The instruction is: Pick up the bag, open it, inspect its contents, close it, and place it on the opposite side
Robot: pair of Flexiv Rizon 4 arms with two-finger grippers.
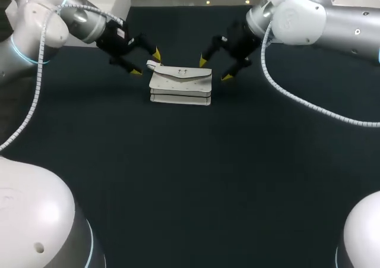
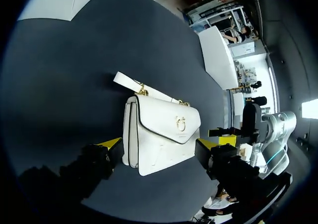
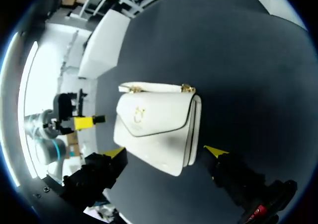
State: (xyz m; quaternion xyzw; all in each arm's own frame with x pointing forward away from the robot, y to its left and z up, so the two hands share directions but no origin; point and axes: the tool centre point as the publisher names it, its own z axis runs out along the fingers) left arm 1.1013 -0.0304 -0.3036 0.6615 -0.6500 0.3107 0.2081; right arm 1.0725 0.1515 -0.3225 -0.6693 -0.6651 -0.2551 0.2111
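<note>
The step in hand looks like the first one, the pick-up: the white bag (image 1: 180, 85) lies on the dark table (image 1: 190, 179) with its flap shut and nothing holding it. The left gripper (image 1: 146, 63) hangs just off the bag's left end, its fingers spread wide and empty. The right gripper (image 1: 215, 69) sits just off the bag's right end, equally wide open and empty. In each wrist view the bag shows between that gripper's yellow tips, but no finger seems to touch it.

The next move, as I judge it, calls for both grippers to come down onto the two ends of the bag and close. Neither would then be free for the flap.

By count: one bag, one gold clasp (image 2: 180, 122) on its flap, one white strap (image 2: 130, 83) trailing from its top edge, two grippers, four yellow tips
</note>
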